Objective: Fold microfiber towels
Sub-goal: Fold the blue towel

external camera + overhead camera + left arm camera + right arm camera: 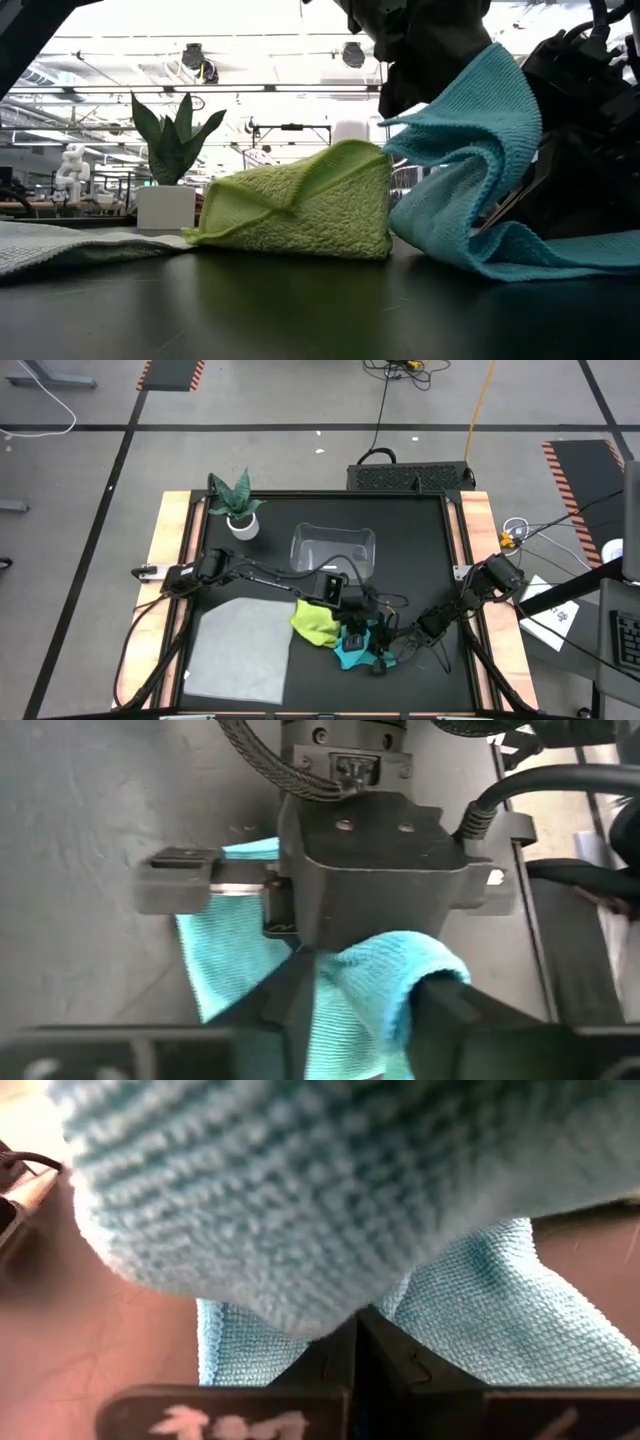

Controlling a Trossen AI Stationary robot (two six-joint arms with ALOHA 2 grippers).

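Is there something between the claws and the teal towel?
No. Both claws are already at the teal towel. The right claw is shut on it, and a fold of it lies between the left claw's fingers.

Grey towel (237, 645) flat – yellow-green (314, 621) folded, teal (357, 649) bunched.

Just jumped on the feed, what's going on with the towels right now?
Both arms are working the teal towel at the front right of the table. The right gripper is shut on a fold of it, and the left gripper straddles another fold, fingers apart. The yellow-green towel sits folded beside it, and the grey towel lies flat at front left. The clear bin and potted plant stand behind.
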